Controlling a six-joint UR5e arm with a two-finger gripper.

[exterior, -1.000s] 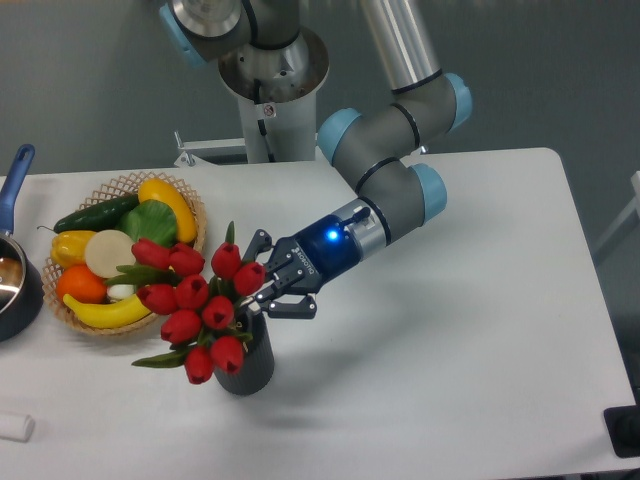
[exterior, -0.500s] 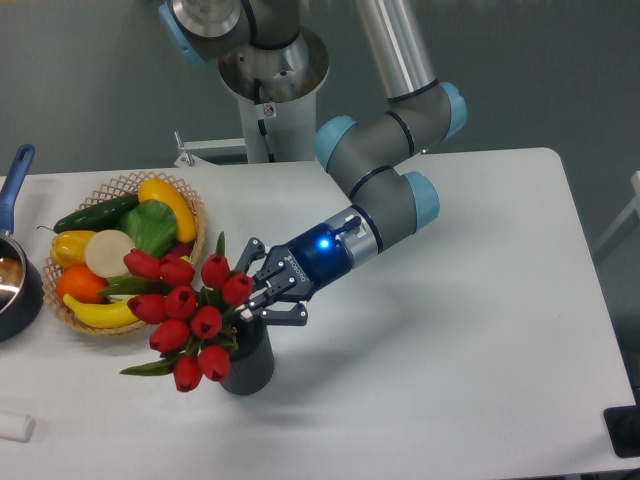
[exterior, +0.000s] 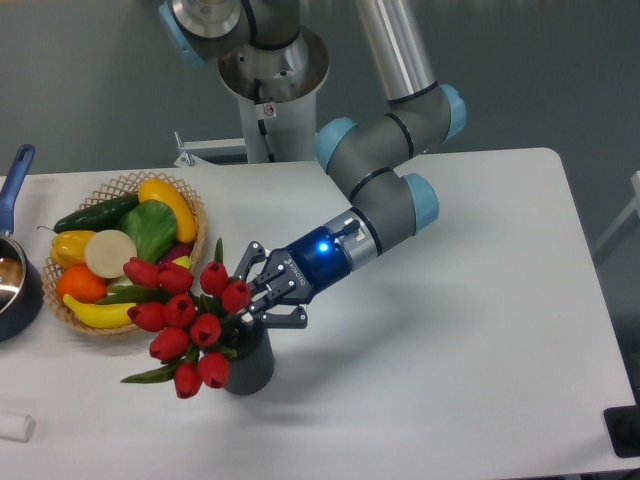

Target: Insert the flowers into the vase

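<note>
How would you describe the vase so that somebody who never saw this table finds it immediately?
Start at the round wicker basket of fruit and vegetables on the left of the white table. Just right of it and nearer the camera stands a small dark grey cylinder, the vase, under the gripper. Only it carries the bunch of red tulips.

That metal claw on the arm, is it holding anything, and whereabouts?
Yes: the gripper holds the bunch of red tulips with green leaves by its stems, just above the mouth of the dark grey ribbed vase.
</note>
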